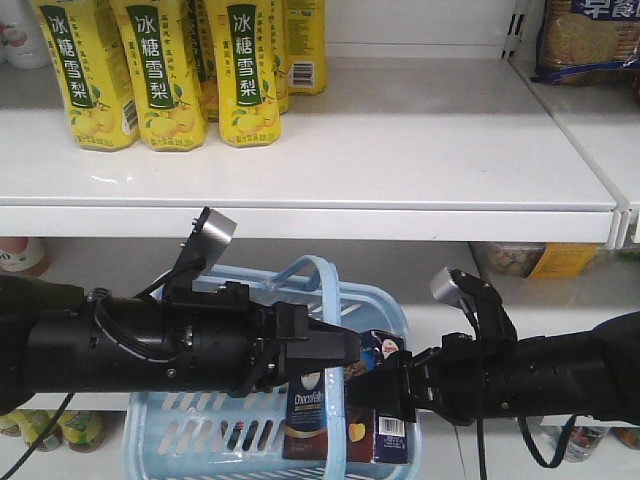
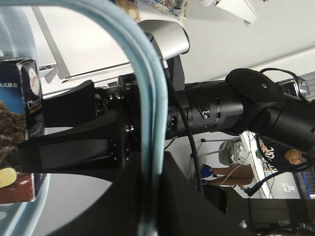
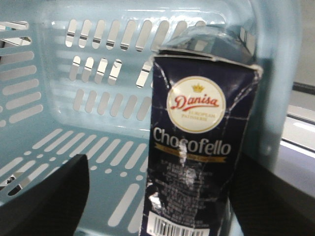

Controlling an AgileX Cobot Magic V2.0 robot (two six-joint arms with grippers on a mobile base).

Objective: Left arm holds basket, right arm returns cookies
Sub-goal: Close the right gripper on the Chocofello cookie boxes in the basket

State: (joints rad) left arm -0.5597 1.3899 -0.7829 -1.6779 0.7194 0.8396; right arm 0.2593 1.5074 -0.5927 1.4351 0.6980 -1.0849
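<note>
Cookies (image 3: 197, 147) — dark navy box, "Chocofello" in white under an oval logo, barcode at the foot — standing upright inside the basket (image 3: 74, 98), backed against its slotted wall, top corners crumpled. Long axis vertical. Right gripper (image 3: 160, 187) open, one dark finger on each side of the box's lower half: the finger (image 3: 49, 196) on the left of the right wrist view stands apart from it with basket floor showing between, the other looks just beside the box edge, contact not clear. So the box lies straight ahead, between the jaws and square to them; judged ready for a close and a lift straight up clear of the rim. Right arm is the nearer by far. Left gripper (image 1: 325, 345) closed on the arched handle (image 2: 147, 98), holding the basket just below the white shelf (image 1: 400, 150) — yellow drink packs (image 1: 160, 70) stand on it, close together.
</note>
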